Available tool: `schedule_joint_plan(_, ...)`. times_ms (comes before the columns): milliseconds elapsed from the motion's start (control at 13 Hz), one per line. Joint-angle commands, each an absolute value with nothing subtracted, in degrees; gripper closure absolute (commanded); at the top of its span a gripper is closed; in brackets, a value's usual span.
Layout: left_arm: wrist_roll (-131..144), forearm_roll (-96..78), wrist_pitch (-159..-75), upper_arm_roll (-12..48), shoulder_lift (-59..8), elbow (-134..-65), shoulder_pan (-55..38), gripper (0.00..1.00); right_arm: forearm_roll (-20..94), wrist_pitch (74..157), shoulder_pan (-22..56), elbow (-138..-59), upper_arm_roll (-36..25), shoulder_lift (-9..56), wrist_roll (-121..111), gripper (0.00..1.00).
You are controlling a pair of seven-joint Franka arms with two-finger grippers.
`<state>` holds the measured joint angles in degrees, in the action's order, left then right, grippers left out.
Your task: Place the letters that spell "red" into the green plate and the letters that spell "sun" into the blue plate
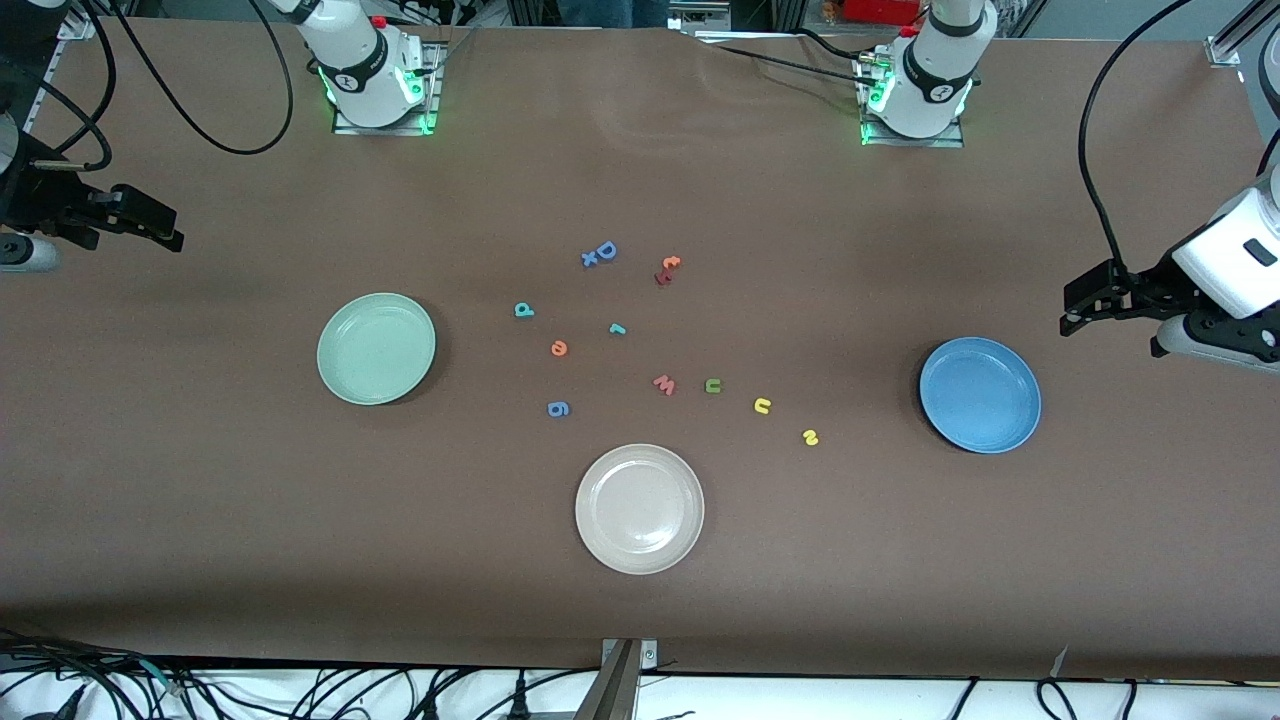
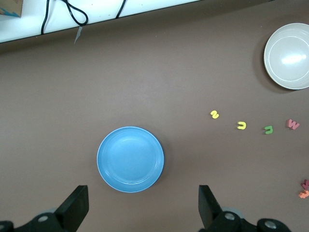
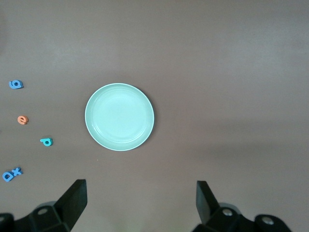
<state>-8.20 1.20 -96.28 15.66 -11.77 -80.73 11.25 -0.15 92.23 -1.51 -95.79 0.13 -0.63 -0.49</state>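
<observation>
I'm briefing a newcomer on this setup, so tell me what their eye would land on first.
Three plates ring a scatter of tiny letters at the table's middle: the green plate toward the right arm's end, the blue plate toward the left arm's end, and a beige plate nearest the front camera. All three are empty. The right pincer and left pincer wait open at the table's ends.
</observation>
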Motion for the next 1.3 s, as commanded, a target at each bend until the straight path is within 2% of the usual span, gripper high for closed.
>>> schedule_joint_plan(0,-7.8,2.8,-97.1,15.6,-7.9,-84.4,10.8,0.00,0.8,91.9,-1.3,-94.7,-0.2,-0.2,-1.0,0.00)
schedule_joint_plan(154,-7.7,2.7,-101.0,15.6,-3.9,-90.6,9.9,0.00,0.8,91.8,-1.3,-94.7,-0.2,-0.2,-1.0,0.00)
schedule_joint_plan(1228,-7.4,2.8,-101.3,14.9,-2.3,-92.6,9.3,0.00,0.8,91.8,-1.3,-94.7,-0.2,-0.2,-1.0,0.00)
